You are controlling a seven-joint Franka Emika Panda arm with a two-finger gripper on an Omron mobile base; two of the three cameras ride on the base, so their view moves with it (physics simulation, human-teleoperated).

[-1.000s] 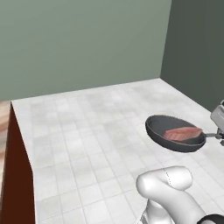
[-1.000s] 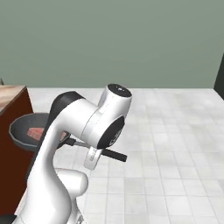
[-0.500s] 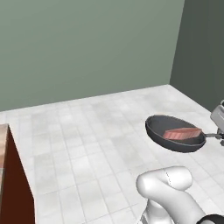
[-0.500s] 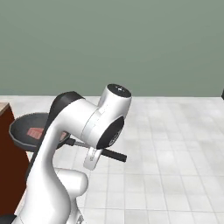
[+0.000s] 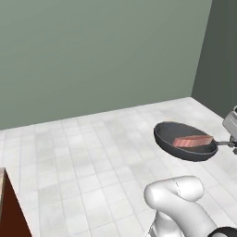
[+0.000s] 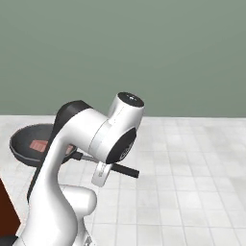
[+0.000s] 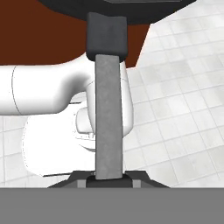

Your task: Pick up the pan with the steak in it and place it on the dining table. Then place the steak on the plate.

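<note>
Pan [image 5: 185,141], dark, round: riding in the air over tiled floor [image 5: 83,152], carrying steak [image 5: 193,140]; pincer [image 7: 109,178] clenching its handle [image 7: 107,118].

White tiled floor [image 5: 92,152], grey-green wall [image 5: 92,55], red-brown cabinet corner [image 5: 11,210] at lower left

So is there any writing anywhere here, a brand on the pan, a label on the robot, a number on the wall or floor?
None: no readable text in any view.
The pan, the steak in it and the pan's handle between the fingers are bare.
The green wall and white tiled floor carry no words, numbers or signs.
</note>
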